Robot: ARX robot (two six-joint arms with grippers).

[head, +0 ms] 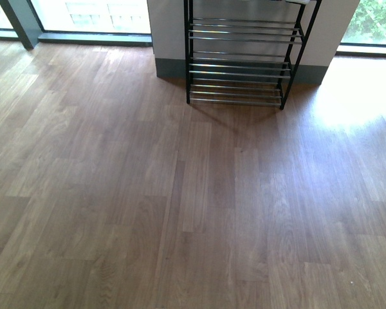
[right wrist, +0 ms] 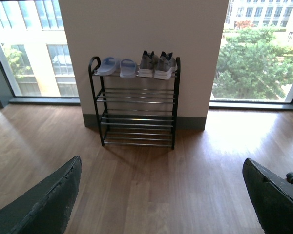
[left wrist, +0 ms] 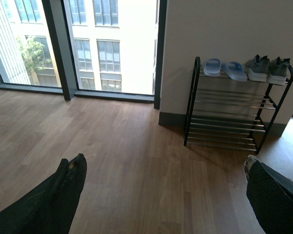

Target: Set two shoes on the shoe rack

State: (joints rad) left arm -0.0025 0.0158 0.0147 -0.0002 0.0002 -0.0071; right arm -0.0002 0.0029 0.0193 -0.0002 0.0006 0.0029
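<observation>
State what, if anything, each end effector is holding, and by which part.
Nothing: the left end effector and right end effector are open and empty; the sneakers and slides sit on the shoe rack.

Bare wooden plank floor (head: 180, 193) lies unobstructed up to the black-framed chrome-barred shoe rack (right wrist: 136, 117). Top tier is occupied by pale blue slides (right wrist: 115, 67) and grey knit sneakers (right wrist: 157, 65); lower tiers are seen open.

The shoe rack (right wrist: 136, 109) is standing at twelve o'clock against the wall (right wrist: 136, 29), slides (right wrist: 115, 67) and sneakers (right wrist: 157, 65) sitting on top
</observation>
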